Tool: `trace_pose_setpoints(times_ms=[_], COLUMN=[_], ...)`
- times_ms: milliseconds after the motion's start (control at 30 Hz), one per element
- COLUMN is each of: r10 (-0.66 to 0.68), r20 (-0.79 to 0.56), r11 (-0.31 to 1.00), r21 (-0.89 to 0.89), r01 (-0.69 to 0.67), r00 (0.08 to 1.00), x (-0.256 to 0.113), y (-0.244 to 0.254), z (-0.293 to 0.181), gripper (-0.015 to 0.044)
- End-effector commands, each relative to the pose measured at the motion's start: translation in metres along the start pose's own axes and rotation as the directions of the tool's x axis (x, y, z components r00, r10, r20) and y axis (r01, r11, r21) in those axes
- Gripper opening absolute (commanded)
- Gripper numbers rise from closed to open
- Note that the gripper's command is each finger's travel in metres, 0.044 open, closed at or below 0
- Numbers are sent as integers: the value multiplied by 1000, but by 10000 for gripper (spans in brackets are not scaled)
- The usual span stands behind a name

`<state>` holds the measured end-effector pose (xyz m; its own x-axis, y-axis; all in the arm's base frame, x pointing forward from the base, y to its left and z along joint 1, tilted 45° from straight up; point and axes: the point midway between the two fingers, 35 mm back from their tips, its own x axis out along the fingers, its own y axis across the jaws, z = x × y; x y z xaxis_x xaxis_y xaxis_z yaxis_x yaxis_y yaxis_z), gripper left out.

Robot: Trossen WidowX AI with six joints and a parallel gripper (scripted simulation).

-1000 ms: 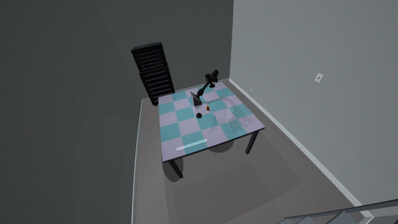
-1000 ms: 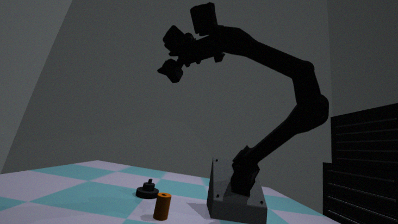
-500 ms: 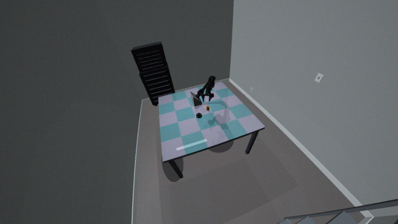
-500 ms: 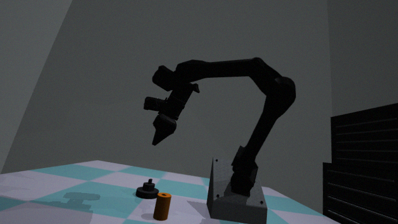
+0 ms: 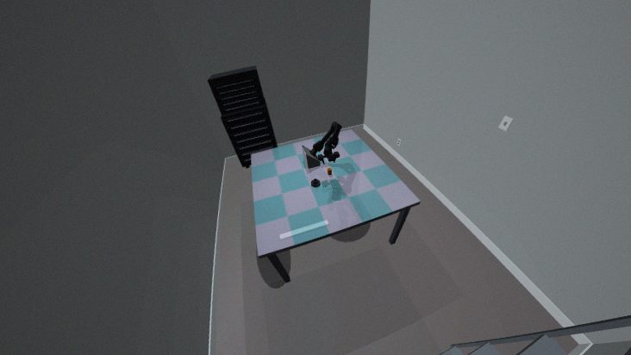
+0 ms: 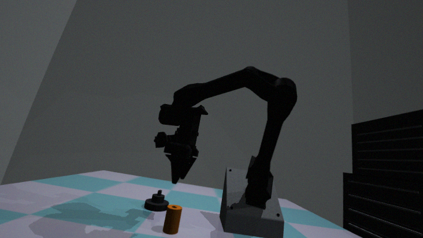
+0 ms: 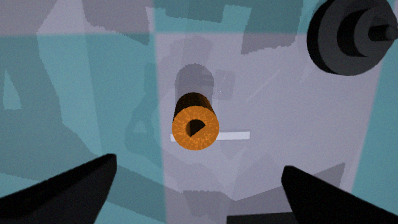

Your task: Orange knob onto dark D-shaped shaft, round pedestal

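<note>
The orange knob (image 5: 329,171) (image 6: 172,220) (image 7: 214,131) stands upright on the table, its D-shaped hole facing up. In the wrist view the hole's flat side runs along its lower right. The dark round pedestal (image 5: 315,183) (image 6: 156,204) (image 7: 325,37) stands beside the knob, at the upper right of the wrist view. Its shaft (image 6: 159,192) (image 7: 382,33) points up from a stepped hub; its flat side cannot be made out. My gripper (image 6: 178,181) (image 7: 200,162) is wide open and empty, pointing down above the table, higher than the knob. In the wrist view the knob appears beyond and between the two fingertips.
The checkered table (image 5: 304,200) (image 6: 74,189) carries everything. The arm's grey wedge-shaped base (image 5: 311,162) (image 6: 251,220) stands behind the knob and pedestal. A dark slatted cabinet (image 5: 246,119) (image 6: 384,177) stands past the table's edge. The arm's shadow falls across the table.
</note>
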<state>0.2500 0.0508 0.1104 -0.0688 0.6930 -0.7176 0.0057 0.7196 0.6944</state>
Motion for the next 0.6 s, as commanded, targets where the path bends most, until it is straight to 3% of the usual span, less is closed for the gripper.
trace_pose_setpoints(times_ms=[0, 100, 567], r10=[9, 10, 10], r20=[-10, -9, -9], r11=[1000, 1000, 1000], r21=[13, 12, 12], r01=[-9, -10, -10], r00=[1000, 1000, 1000], x=[10, 35, 57], y=[0, 1, 1], z=[-5, -5, -4], gripper=[440, 440, 440])
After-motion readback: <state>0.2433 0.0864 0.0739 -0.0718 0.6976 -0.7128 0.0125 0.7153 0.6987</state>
